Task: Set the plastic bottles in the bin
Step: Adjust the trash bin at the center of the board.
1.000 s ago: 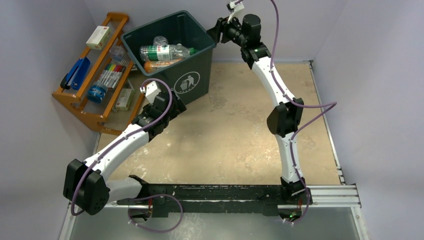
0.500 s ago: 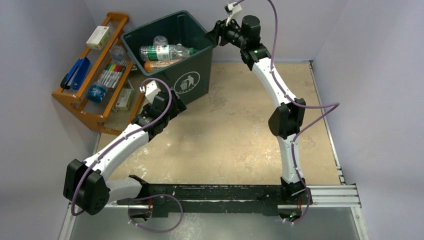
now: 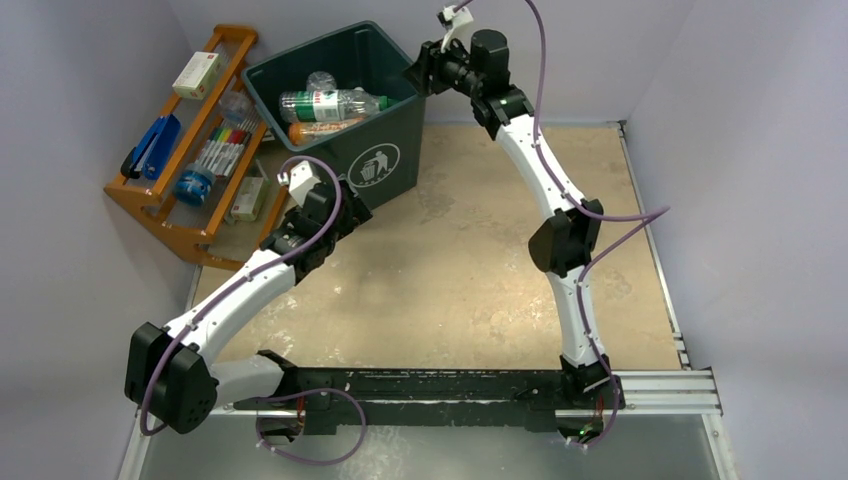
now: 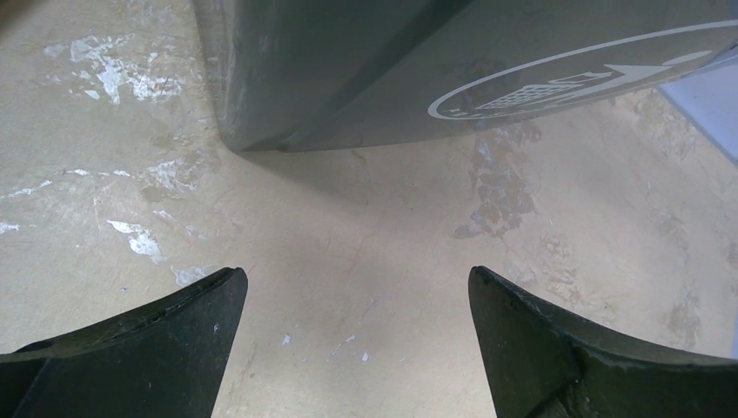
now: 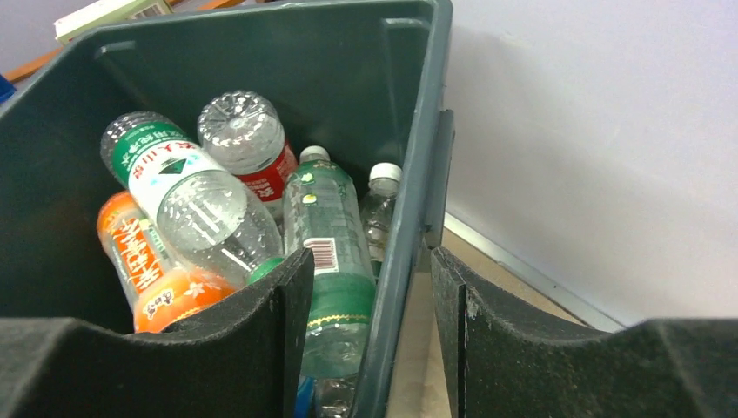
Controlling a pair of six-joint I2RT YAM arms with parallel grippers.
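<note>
Now shifted leftward since a second ago, the right gripper (image 5: 370, 259) is seen with fingers apart astride the right wall of the bin (image 3: 392, 130), where the plastic bottles (image 5: 209, 209) are piled. The left gripper (image 4: 357, 280) is held unmoved, spread wide, above the table (image 3: 470, 250) near the bin's front corner.

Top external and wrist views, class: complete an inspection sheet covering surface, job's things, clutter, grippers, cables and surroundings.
Surface: beige tabletop, worn and blotchy.
Job's things: dark green bin at the back, just left of centre; plastic bottles lying inside.
Clutter: orange wooden rack beside bin, holding markers and boxes.
Grippers: left gripper open, low by the bin's front corner; right gripper open, fingers straddling the bin's wall.
Cables: purple cables looping off both arms.
Surroundings: pale walls on three sides.
</note>
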